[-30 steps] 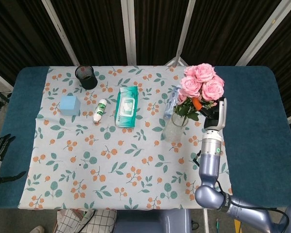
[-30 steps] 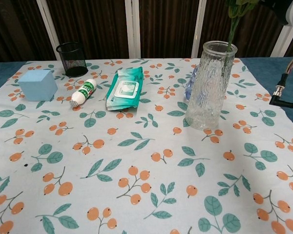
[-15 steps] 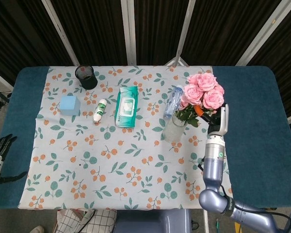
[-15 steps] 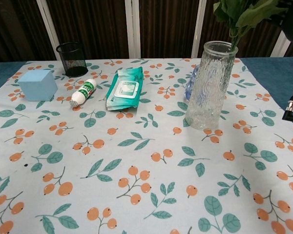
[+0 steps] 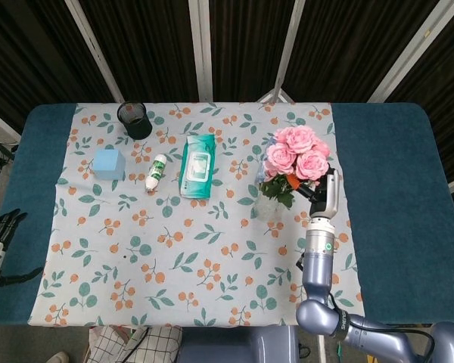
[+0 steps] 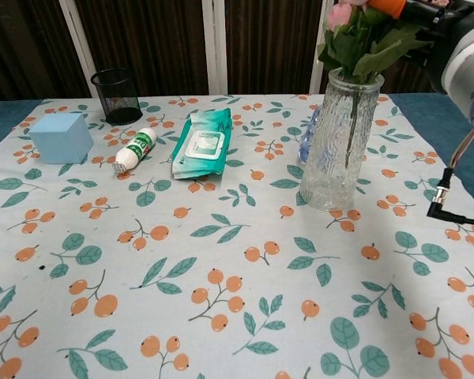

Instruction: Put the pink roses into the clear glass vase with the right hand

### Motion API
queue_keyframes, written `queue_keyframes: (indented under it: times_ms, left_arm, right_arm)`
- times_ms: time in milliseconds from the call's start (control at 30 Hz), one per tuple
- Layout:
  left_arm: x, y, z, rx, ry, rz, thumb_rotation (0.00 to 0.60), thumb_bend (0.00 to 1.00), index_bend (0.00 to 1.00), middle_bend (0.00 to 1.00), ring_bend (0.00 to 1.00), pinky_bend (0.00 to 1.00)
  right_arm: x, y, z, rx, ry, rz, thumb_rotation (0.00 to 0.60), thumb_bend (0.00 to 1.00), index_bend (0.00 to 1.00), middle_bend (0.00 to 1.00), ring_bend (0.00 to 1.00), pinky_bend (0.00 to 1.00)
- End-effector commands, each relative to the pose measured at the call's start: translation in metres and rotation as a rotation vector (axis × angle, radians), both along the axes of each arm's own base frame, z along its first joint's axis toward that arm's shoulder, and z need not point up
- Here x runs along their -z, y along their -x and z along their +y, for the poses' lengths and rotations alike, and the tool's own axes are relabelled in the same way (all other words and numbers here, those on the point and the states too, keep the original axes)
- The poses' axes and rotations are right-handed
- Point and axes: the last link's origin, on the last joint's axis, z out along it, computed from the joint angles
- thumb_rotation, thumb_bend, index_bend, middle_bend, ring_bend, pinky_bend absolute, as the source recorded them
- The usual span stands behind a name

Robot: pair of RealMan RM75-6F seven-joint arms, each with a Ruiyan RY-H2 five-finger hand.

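The pink roses (image 5: 295, 153) stand upright with their stems down inside the clear glass vase (image 6: 339, 142). In the head view their leaves cover most of the vase (image 5: 265, 208). My right hand (image 5: 315, 190) grips the bunch just below the blooms, right of the vase mouth. The chest view shows the leaves and blooms (image 6: 355, 35) at the vase rim, with the right hand (image 6: 434, 20) at the top right edge. My left hand (image 5: 1, 225) rests off the cloth at the far left, fingers apart and holding nothing.
On the flowered cloth lie a black mesh cup (image 5: 135, 119), a blue cube (image 5: 109, 163), a white bottle (image 5: 157, 172) and a teal wipes pack (image 5: 197, 165). A clear plastic bottle (image 6: 309, 136) lies just behind the vase. A cable plug (image 6: 436, 207) hangs at the right.
The right hand has come down and to the left with the roses. Their stems have sunk deeper into the vase, and the leaves now sit at its rim.
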Motion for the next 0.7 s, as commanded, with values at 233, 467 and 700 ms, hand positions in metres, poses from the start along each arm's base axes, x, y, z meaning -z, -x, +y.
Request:
queue_keyframes:
  times_ms: [233, 467, 700]
  left_arm:
    - [0.0, 0.0, 0.0, 0.002, 0.003, -0.004, 0.6, 0.0, 0.0, 0.0, 0.0, 0.0]
    - [0.0, 0.0, 0.0, 0.001, 0.004, -0.005, 0.6, 0.0, 0.0, 0.0, 0.0, 0.0]
    - [0.0, 0.0, 0.0, 0.002, 0.003, -0.003, 0.6, 0.0, 0.0, 0.0, 0.0, 0.0]
  right_arm:
    - [0.005, -0.009, -0.012, 0.002, -0.023, 0.014, 0.6, 0.28, 0.53, 0.53, 0.45, 0.33]
    - [0.007, -0.002, -0.012, 0.018, -0.03, 0.022, 0.6, 0.28, 0.53, 0.53, 0.45, 0.33]
    - [0.009, 0.005, -0.009, 0.028, -0.039, 0.025, 0.6, 0.28, 0.49, 0.53, 0.41, 0.33]
